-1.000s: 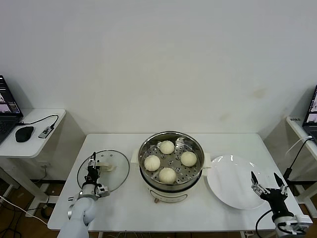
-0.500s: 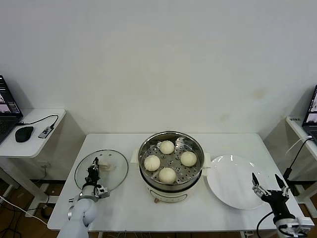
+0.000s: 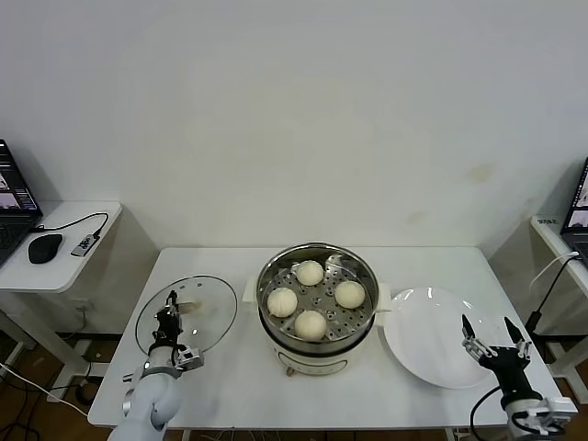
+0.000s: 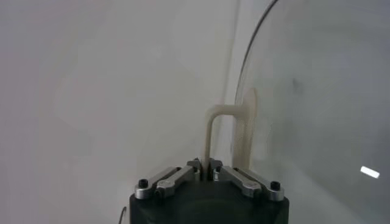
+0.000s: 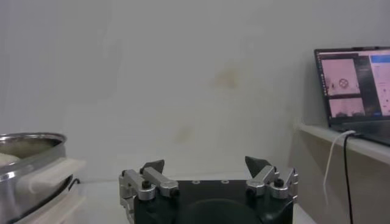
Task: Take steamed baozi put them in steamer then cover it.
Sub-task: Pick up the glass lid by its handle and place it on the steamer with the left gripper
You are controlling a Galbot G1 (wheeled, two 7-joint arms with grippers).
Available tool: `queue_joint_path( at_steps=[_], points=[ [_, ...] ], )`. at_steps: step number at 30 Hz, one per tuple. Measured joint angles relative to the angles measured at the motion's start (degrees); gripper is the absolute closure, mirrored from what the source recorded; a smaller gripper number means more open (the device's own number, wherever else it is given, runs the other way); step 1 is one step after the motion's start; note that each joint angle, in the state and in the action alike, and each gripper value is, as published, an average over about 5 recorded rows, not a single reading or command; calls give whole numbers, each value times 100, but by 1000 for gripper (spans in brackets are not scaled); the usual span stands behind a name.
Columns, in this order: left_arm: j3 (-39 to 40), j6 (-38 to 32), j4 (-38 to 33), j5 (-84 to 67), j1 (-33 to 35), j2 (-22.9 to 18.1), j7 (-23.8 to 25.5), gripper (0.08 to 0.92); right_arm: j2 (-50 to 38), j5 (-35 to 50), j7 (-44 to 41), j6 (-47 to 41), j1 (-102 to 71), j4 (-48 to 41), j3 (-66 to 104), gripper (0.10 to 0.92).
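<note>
I am working over the white table (image 3: pixel 230 386), whose front edge is running just below both my grippers, with bare tabletop lying open between the cover and the steamer and in front of the steamer's base. The steamer (image 3: pixel 318 344) is sitting at the table's middle, uncovered, with the four steamed baozi (image 3: pixel 310 323) resting apart from one another on its perforated tray. To its right the white plate (image 3: pixel 432 354) is lying just beside the pot's side handle and reaching toward the table's right edge. To the steamer's left I am holding the cover (image 3: pixel 207 308), its rim close to the pot's left handle but not touching it. Compared with a second ago, the cover is riding slightly further left and looks tilted up off the table, and my left gripper has drawn a little nearer the front edge. My left gripper (image 3: pixel 170 317) is nearly level over the table's left side, pointing away from me, fingers closed tight on the cover's cream handle (image 4: pixel 228 131), as the left wrist view shows. My right gripper (image 3: pixel 494 338) is waiting over the plate's near right rim, pointing away from me, its fingers spread wide and holding nothing.
</note>
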Motion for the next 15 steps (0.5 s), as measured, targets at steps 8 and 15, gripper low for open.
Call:
queue_joint_path(
  at_steps=[8,15],
  points=[
    [25,890,-1250,281,456,121,325,853,12,6,-15,-47,-11,75,-26,203],
    [27,1546,-2022,665,583,213,613,853,28,-73,-3,-192,-73,180,-49,203]
  ],
)
